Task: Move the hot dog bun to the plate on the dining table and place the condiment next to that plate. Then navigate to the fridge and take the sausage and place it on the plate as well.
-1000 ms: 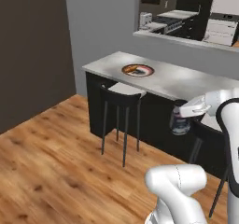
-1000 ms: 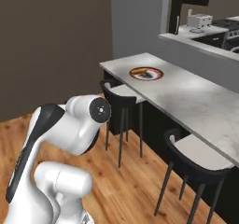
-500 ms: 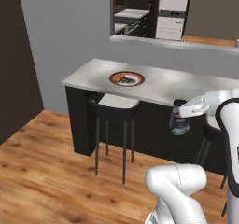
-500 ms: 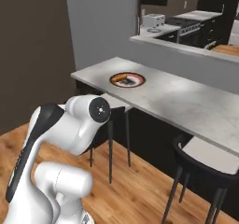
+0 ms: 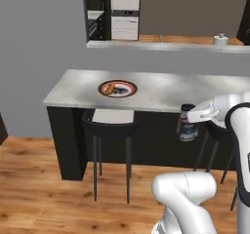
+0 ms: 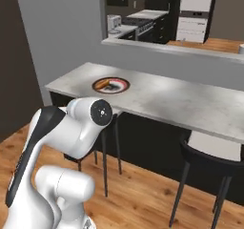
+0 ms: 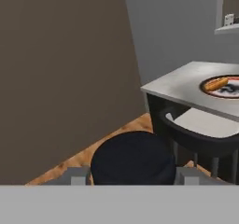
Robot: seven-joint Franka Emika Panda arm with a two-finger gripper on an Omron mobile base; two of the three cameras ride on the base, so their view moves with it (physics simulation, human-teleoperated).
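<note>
On the dining table, toward its left end, sits the plate with the hot dog bun already lying on it, so the first step looks done

Across the last second the whole picture has swung in both base views: the table has gone from a slanted slab to lying nearly square-on, and the plate has slid from right of centre toward the middle-left. That is the base driving and turning, not the things moving; bun and plate keep their places relative to each other and to the table

Gripper hangs at the right of the left base view, near the table's front edge and below its top, just where it hung before relative to the robot. Jaws are pinching the condiment, a clear jar with a dark lid, held upright; the grip reads unchanged. From the hand view the dark lid sits low between the fingers, with a black stool and the plate beyond it to the right

Judgement: robot is carrying the jar toward the plate. Jar is well apart from the plate and lower than the tabletop, so it needs lifting over the edge, then setting down beside the rim. Sausage and fridge step not yet begun
</note>
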